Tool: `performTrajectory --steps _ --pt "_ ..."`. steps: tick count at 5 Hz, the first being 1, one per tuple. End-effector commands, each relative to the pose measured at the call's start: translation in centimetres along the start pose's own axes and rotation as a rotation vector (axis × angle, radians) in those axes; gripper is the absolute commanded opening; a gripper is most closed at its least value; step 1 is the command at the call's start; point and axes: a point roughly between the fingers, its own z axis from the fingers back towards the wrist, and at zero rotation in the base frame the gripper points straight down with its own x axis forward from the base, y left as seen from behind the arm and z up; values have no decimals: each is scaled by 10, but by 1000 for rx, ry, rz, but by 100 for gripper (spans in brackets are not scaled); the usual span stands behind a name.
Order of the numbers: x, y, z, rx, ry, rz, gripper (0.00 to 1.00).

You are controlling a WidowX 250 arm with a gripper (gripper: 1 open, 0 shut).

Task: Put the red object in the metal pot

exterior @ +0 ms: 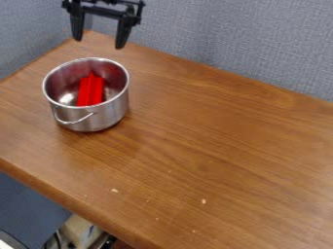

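- Red object (90,90) lies inside the pot (88,93), resting on its bottom, in the left part of the frame.
- Pot stands upright on the wooden table (221,146), its wire handle hanging down the near side.
- Gripper (103,39) hangs at the upper left of the frame, above and behind the pot, well apart from it and touching nothing.
- Its two dark fingers (80,26) stand wide apart with nothing between them.
- Judged from this, the placing is done: the red bar is in the pot and released.
- What is left, if anything, looks like only moving the arm clear; nothing else on the table seems to need handling.
- Rest of the table holds only a few small pale specks near the lower edge.
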Motion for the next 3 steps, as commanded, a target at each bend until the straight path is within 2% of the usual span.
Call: performTrajectory --steps 1,2,3 --pt "-5 5 25 -16 -55 -3 0" --pt "-10 1 32 -14 -59 -30 100" --pt "-11 2 44 -11 -77 -93 100"
